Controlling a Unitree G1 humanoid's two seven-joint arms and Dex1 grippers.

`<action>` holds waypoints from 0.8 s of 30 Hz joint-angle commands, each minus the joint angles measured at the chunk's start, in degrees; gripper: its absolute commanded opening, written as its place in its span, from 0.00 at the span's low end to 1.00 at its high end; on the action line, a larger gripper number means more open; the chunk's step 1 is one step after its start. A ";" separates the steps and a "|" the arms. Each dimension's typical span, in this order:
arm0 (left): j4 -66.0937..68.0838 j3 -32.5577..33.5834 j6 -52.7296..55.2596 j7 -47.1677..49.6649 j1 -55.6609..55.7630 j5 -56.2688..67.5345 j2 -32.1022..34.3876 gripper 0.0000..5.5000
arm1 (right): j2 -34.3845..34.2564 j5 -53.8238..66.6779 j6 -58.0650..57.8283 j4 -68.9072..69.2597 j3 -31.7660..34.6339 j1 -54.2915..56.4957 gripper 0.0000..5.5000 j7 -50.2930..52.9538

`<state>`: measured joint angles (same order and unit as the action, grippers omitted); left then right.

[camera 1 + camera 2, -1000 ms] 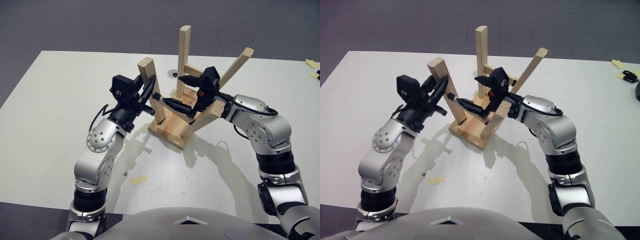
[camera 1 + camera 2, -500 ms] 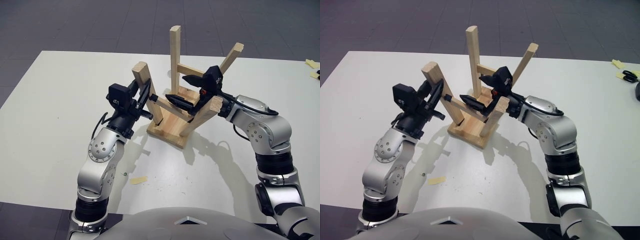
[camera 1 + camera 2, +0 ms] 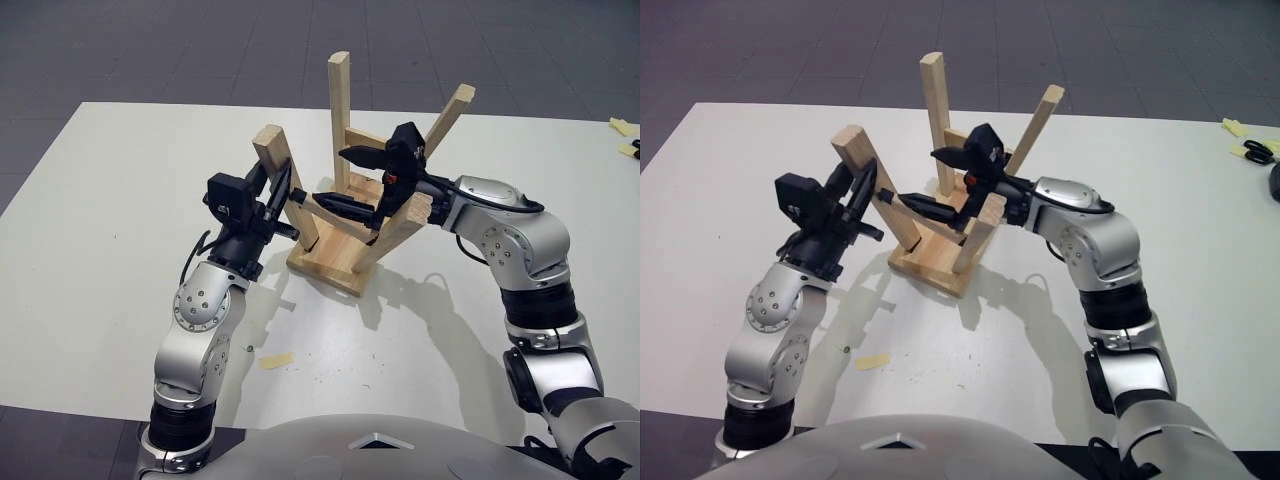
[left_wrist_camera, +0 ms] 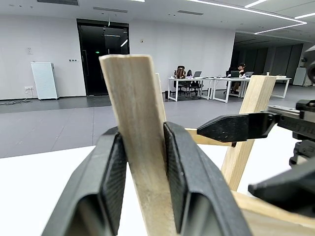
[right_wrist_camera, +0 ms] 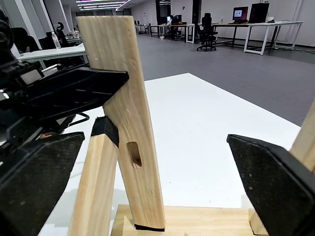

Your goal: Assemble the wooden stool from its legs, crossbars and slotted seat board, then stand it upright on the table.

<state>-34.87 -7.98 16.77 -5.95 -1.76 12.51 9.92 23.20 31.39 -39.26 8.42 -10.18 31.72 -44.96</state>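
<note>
Stool (image 3: 345, 215) is seen flipped upside down near the middle of the white table (image 3: 120, 200). The seat board (image 3: 335, 268) is down at the tabletop and all four legs are pointed up and splayed outward. Whether the board is lying fully flat can't really be told from these angles.

The left gripper (image 3: 280, 195) is clamped onto the near leg (image 3: 272, 150) on the robot's left side, about halfway up. In the left wrist view that leg (image 4: 140, 123) is squeezed tight between both black fingers (image 4: 114, 182), so a solid grip is shown there.

The right gripper (image 3: 333, 176) is held wide open over the middle of the stool, between the legs. One finger is raised up by the tall far leg (image 3: 340, 100), and the other is laid low along a crossbar (image 3: 330, 212). Nothing is gripped by it. In the right wrist view the two fingers (image 5: 275, 182) are spread far apart, and the left-held leg, with an open slot (image 5: 133, 155) cut into it, is framed between them farther off.

A second crossbar (image 3: 365, 137) is seated between the two far legs. The near leg on the right (image 3: 400, 225) is leaned just under the right wrist.

A small yellowish scrap (image 3: 277, 360) is left on the table closer to the robot, well apart from the stool.
</note>
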 commanded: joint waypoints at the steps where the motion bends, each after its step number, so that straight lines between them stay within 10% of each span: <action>1: 1.92 0.28 0.90 0.18 0.46 -4.95 2.24 0.19 | -1.59 -2.64 1.52 -1.93 -4.18 2.38 0.98 -2.66; 24: -1.43 5.70 9.21 1.57 8.01 3.73 -2.47 0.19 | -1.10 -11.80 -1.54 0.76 -1.63 -3.64 0.98 7.22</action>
<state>-34.64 -3.48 25.76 -6.11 3.94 17.30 7.70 20.19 20.92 -37.70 8.71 -12.28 31.52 -39.80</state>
